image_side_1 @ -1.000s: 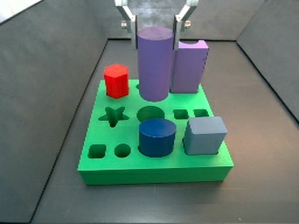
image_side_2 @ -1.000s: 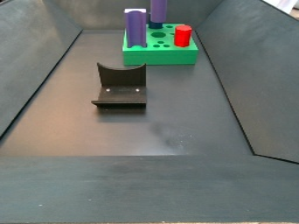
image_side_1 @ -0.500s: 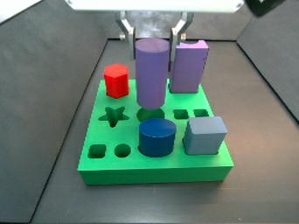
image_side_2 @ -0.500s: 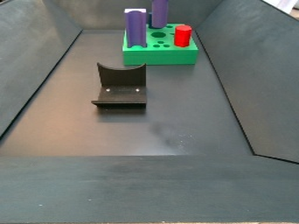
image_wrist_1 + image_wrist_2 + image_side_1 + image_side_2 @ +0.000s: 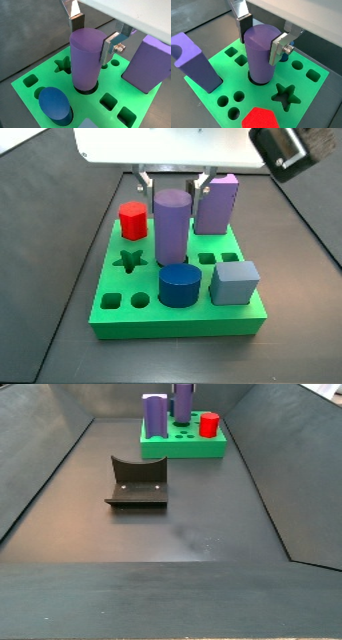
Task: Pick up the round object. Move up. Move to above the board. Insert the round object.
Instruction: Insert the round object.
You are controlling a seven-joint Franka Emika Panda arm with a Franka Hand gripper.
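Note:
The round object is a purple cylinder held upright with its lower end just above a round hole in the middle of the green board. It shows in both wrist views and far off in a side view. My gripper is right above the board, with a silver finger on either side of the cylinder's top. It is shut on the cylinder in both wrist views. The board also shows there.
On the board stand a tall lilac block with a notched top, a red hexagonal piece, a wide dark blue cylinder and a grey-blue cube. A star hole is open. The fixture stands mid-floor.
My gripper has come down with the purple cylinder. Its lower end was above the board and is now just above the round hole.

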